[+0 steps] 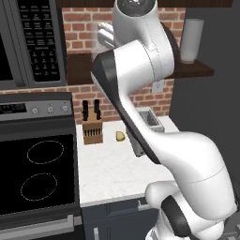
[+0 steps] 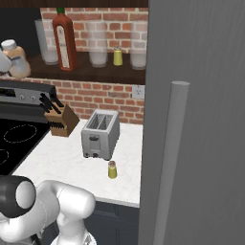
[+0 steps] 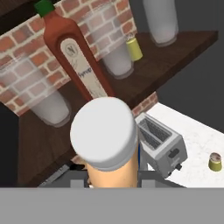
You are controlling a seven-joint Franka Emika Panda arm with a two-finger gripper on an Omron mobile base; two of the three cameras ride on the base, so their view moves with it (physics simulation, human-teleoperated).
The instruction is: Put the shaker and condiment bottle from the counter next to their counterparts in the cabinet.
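Up at the dark brown wooden shelf board (image 3: 175, 57) with its red brick back wall, your gripper (image 2: 8, 61) is clamped narrow around the small rounded orange bottle with the pale cap (image 3: 105, 140); the hand view looks straight down on that white cap, with the orange body below it. In the right base view the bottle sits at the far left, level with the shelf, still well to the left of the tall dark-red sauce bottle with the green cap and white label (image 2: 64, 42).

For this step, you want the orange bottle standing upright on the board just beside the red one. Carry it across level, keeping it clear of the shelf edge before you go in. Aim for the bare board beside the red bottle, and watch the cloudy drinking glasses (image 3: 114, 43) on either side of it; the gaps look tight, so go in slowly. Let the base settle on the wood before you loosen the fingers, then back straight out so you do not tip anything.

Your other item waits below: the small olive-yellow shaker with the tan-brown cap (image 2: 112, 170) stands on the white speckled stone worktop (image 2: 62, 165), just in front of the silver toaster (image 2: 100, 134). Its match, the small bright yellow shaker with the greyish cap (image 2: 117, 56), sits on the shelf between two glasses.
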